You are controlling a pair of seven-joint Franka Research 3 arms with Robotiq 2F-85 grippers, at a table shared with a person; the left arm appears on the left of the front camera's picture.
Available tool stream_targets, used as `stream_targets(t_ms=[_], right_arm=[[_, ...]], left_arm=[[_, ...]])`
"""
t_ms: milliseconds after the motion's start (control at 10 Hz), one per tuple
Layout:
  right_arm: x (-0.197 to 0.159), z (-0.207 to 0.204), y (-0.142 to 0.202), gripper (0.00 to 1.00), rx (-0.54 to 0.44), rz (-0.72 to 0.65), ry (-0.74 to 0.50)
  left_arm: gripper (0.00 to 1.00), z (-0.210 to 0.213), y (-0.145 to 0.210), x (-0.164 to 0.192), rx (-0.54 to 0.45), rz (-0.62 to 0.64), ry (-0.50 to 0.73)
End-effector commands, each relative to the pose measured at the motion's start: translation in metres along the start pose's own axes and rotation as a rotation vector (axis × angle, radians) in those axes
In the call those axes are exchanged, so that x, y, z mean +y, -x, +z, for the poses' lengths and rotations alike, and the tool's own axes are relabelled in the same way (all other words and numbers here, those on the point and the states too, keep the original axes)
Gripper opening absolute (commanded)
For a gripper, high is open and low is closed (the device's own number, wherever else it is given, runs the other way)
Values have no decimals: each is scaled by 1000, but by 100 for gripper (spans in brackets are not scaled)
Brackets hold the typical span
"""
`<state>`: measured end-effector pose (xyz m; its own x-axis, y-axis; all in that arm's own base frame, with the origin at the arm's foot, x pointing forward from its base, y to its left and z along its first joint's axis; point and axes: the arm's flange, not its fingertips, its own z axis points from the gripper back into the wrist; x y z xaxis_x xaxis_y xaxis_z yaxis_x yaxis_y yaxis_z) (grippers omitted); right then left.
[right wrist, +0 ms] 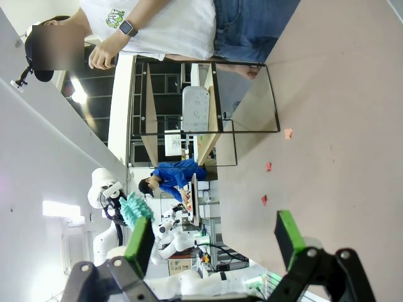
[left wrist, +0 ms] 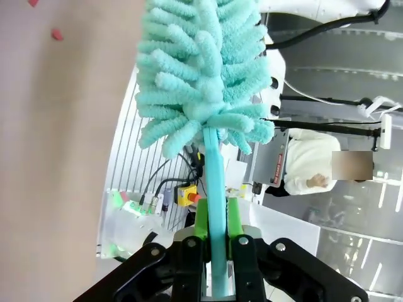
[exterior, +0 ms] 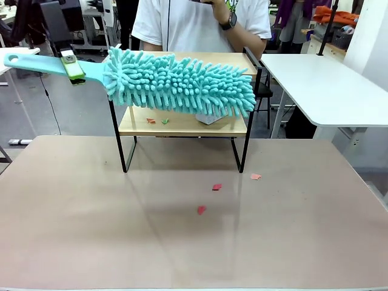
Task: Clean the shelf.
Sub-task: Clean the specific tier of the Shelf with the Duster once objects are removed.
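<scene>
The shelf point(exterior: 182, 126) stands at the table's far middle, with two light wooden boards in a black tube frame. Small red and green scraps point(exterior: 151, 120) lie on its lower board. A fluffy teal duster point(exterior: 182, 82) hangs in the air in front of the shelf's upper board and hides most of it. Its teal handle point(left wrist: 216, 207) runs to the left, where my left gripper point(exterior: 73, 68) is shut on it between green pads point(left wrist: 233, 220). My right gripper point(right wrist: 214, 242) is open with nothing between its fingers, off to the side of the shelf point(right wrist: 208, 107).
Three red scraps point(exterior: 216, 187) lie on the brown table in front of the shelf. A pale object point(exterior: 209, 118) sits on the lower board. A person in a white T-shirt point(exterior: 182, 24) stands right behind the shelf. A white table point(exterior: 327, 85) stands at the far right.
</scene>
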<state>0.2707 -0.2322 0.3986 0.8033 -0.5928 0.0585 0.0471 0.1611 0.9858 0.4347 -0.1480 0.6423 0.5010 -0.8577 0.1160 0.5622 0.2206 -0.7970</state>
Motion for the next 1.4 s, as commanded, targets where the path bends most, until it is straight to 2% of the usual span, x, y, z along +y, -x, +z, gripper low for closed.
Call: stream_targets(t_ms=[0,200,300,500,800,900,1100,1300], right_arm=[[2,0,1,100,5,13,-6],[2,0,1,100,5,13,-6],[2,0,1,100,5,13,-6],[2,0,1,100,5,13,-6],[2,0,1,100,5,13,-6],[2,0,1,100,5,13,-6],[2,0,1,100,5,13,-6],[2,0,1,100,5,13,-6]], left_arm=[[12,56,55,-17,-91,-8,68],[12,87,134,-10,-308,56,109],[12,97,194,4,-451,97,151],[12,85,283,37,-750,211,199],[12,46,411,86,-1097,157,362],[12,40,434,109,-1157,213,428],[12,33,433,172,-1048,518,565],[12,34,421,220,-982,570,694]])
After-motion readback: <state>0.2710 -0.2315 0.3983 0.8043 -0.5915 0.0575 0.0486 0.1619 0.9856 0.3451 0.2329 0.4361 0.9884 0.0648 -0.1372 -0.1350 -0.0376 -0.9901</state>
